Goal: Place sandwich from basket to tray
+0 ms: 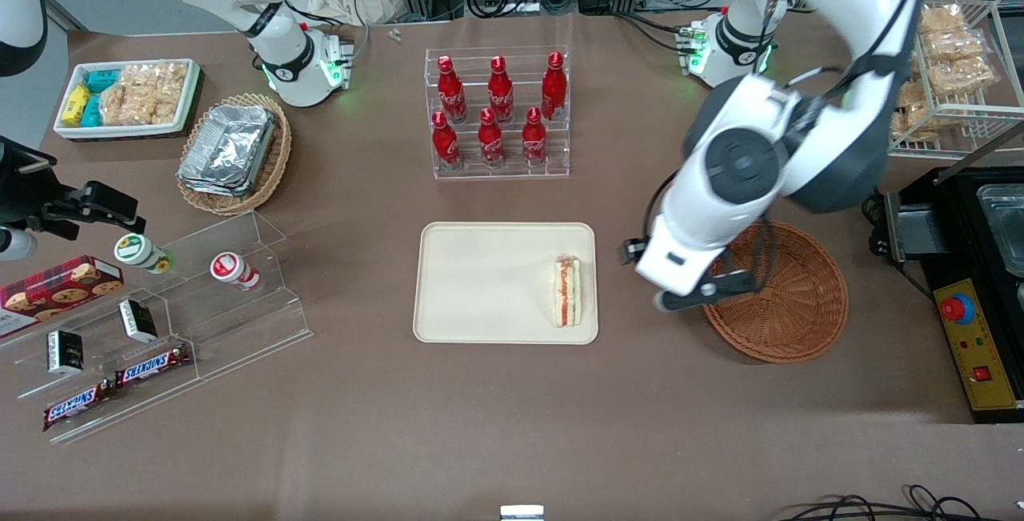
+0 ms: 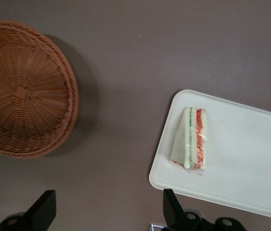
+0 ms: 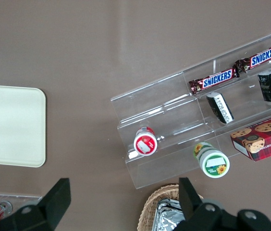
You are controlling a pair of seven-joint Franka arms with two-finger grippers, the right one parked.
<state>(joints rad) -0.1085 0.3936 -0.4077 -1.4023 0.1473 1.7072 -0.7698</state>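
Note:
The sandwich (image 1: 567, 291) (image 2: 190, 139), a clear-wrapped white wedge with a red-orange and green stripe, lies flat on the cream tray (image 1: 480, 281) (image 2: 251, 159), near the tray edge closest to the basket. The reddish-brown wicker basket (image 1: 788, 297) (image 2: 25, 91) stands beside the tray, toward the working arm's end of the table, and nothing shows inside it. My gripper (image 1: 704, 294) (image 2: 107, 204) hangs above the bare table between tray and basket. It is open and holds nothing, its fingers wide apart.
A clear rack of red cola bottles (image 1: 498, 113) stands farther from the front camera than the tray. Toward the parked arm's end are a tan basket with foil trays (image 1: 234, 151), a white snack bin (image 1: 126, 97) and an acrylic shelf (image 1: 264, 297). A black machine (image 1: 976, 289) sits beside the basket.

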